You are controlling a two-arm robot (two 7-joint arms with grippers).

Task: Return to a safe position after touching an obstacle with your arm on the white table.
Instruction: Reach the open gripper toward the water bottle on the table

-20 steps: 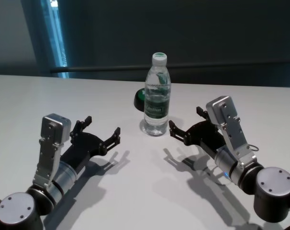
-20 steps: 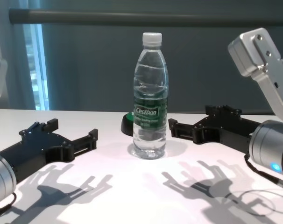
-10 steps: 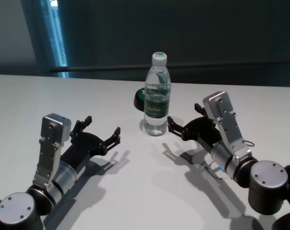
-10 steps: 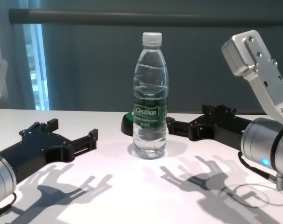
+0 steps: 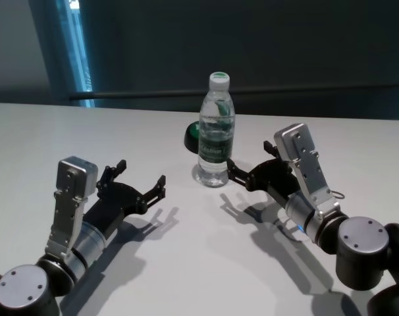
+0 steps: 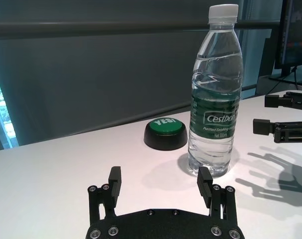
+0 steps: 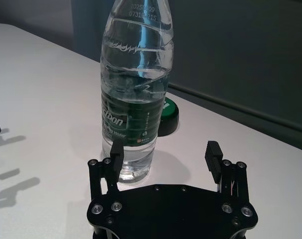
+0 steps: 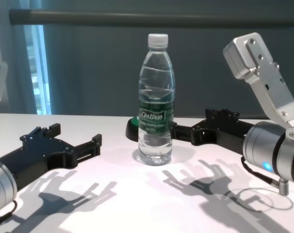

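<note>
The obstacle, a clear water bottle (image 5: 214,141) with a white cap and a green label, stands upright on the white table (image 5: 199,263). It also shows in the chest view (image 8: 156,111), the left wrist view (image 6: 215,99) and the right wrist view (image 7: 135,89). My right gripper (image 5: 249,161) is open and empty, low over the table, with one fingertip (image 8: 173,130) right at the bottle's lower right side; I cannot tell if it touches. My left gripper (image 5: 141,172) is open and empty, resting low to the bottle's left, well apart from it.
A low black-and-green round button (image 5: 193,137) sits just behind the bottle, to its left. A dark rail and dark wall run behind the table's far edge. A thin cable loop (image 8: 256,199) lies under the right forearm.
My right arm has moved left, bringing its open gripper from a short gap away up against the bottle's side. The bottle stays upright. The left arm has not moved.
</note>
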